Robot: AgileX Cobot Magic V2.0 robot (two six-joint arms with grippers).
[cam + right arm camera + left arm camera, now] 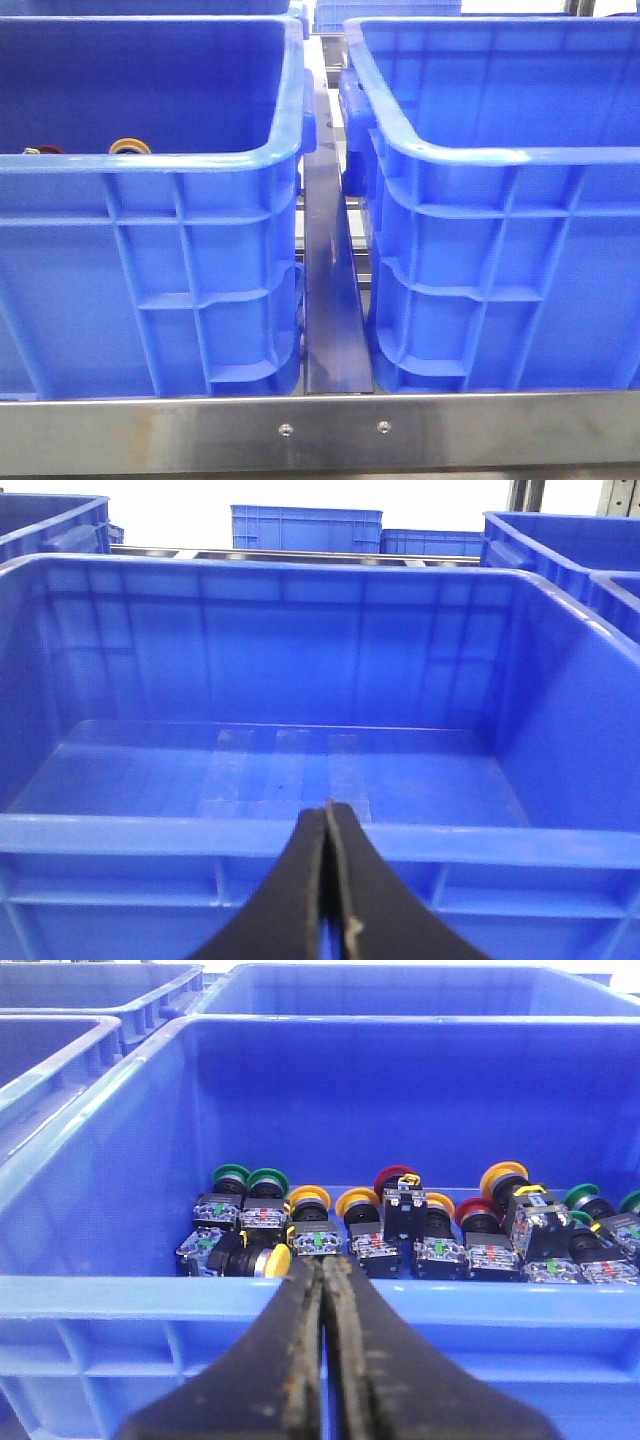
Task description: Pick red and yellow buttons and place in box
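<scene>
Both pincers pressed closed, holding nothing, each poised at a crate's near rim.
Left pincer [323, 1272] sits over the rim of the source crate [100, 1295]; red button [396, 1177] and yellow button [357, 1202] lie just beyond it among green ones [231, 1175]. Right pincer [328, 815] fronts the box [130, 835], whose floor shows bare beyond it.

Both tools [323, 1290] [328, 825] have black, tapered, scuffed fingers.
</scene>
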